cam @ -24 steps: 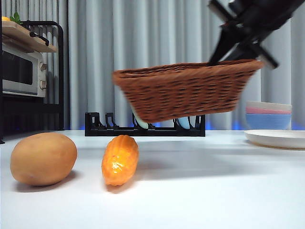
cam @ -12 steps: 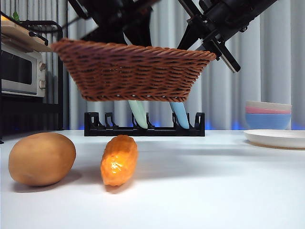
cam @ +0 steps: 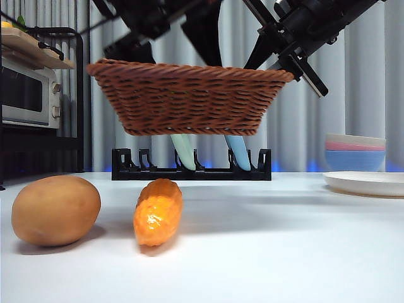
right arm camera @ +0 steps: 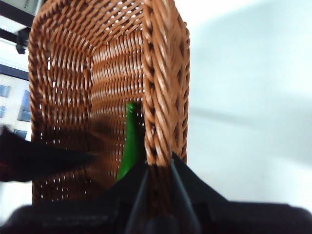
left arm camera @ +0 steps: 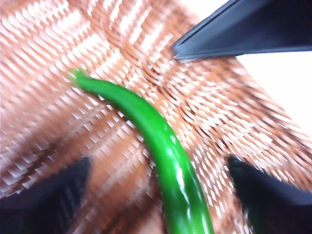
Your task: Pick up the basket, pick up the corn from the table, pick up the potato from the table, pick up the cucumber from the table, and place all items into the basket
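Note:
The brown wicker basket (cam: 186, 98) hangs in the air above the white table (cam: 271, 252). My right gripper (cam: 278, 66) is shut on the rim at its right end; the right wrist view shows its jaws (right arm camera: 158, 195) clamped on the braided rim (right arm camera: 163, 97). My left gripper (left arm camera: 158, 163) is open inside the basket, its jaws wide on either side of the green cucumber (left arm camera: 161, 146). The cucumber (right arm camera: 129, 141) lies on the basket floor. The orange corn (cam: 158, 211) and the tan potato (cam: 55, 209) lie on the table at front left, below the basket.
A black dish rack (cam: 191, 170) with pale utensils stands behind the corn. A microwave (cam: 28, 95) on a black shelf is at far left. Stacked bowls (cam: 355, 151) and a white plate (cam: 366, 183) are at right.
The basket has risen and moved left from the right side, then settled slightly rightward. The left arm has come in from above and now reaches into the basket.

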Available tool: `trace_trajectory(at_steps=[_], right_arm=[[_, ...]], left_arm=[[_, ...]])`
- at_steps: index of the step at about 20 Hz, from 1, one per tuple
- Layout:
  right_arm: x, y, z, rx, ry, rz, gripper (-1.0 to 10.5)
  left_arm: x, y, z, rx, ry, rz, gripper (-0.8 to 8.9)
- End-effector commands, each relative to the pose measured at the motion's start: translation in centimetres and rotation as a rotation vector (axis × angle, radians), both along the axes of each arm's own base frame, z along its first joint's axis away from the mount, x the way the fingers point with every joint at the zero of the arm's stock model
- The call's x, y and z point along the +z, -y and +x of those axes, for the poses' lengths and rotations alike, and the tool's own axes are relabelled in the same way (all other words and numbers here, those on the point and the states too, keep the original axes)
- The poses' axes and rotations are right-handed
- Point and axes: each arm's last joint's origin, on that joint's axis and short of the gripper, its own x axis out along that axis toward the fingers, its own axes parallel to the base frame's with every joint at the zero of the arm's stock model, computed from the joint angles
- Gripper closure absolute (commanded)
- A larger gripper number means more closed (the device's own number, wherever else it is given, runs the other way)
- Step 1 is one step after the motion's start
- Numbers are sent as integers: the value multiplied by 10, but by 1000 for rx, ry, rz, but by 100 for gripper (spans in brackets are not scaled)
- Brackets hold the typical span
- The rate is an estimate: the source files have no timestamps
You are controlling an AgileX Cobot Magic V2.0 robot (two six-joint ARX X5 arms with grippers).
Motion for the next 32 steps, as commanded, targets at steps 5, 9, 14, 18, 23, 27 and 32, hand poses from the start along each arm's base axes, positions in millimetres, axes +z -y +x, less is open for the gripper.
trace_trajectory(at_steps=[5, 9, 14, 18, 23, 27, 32], right_arm=[[2, 18, 8, -35, 43, -7, 958], [2, 31, 12, -61, 57, -20, 958], [2, 51, 18, -115, 63, -25, 958], [2, 64, 21, -146, 66, -27, 958], [2, 64, 20, -138, 73, -34, 958], [1, 64, 20, -135, 70, -35, 958], [1, 64, 20, -124, 79, -44, 958]], left_arm=[[124, -52, -69, -16, 232, -172, 247], [167, -102, -131, -27, 283, -180, 247], [144, -142, -173, 104, 151, -4, 247], [77, -138, -168, 201, 19, 20, 248], [-18, -103, -125, 259, -162, 153, 247], [-53, -75, -87, 250, -270, 103, 241], [-86, -64, -60, 270, -354, 187, 242]])
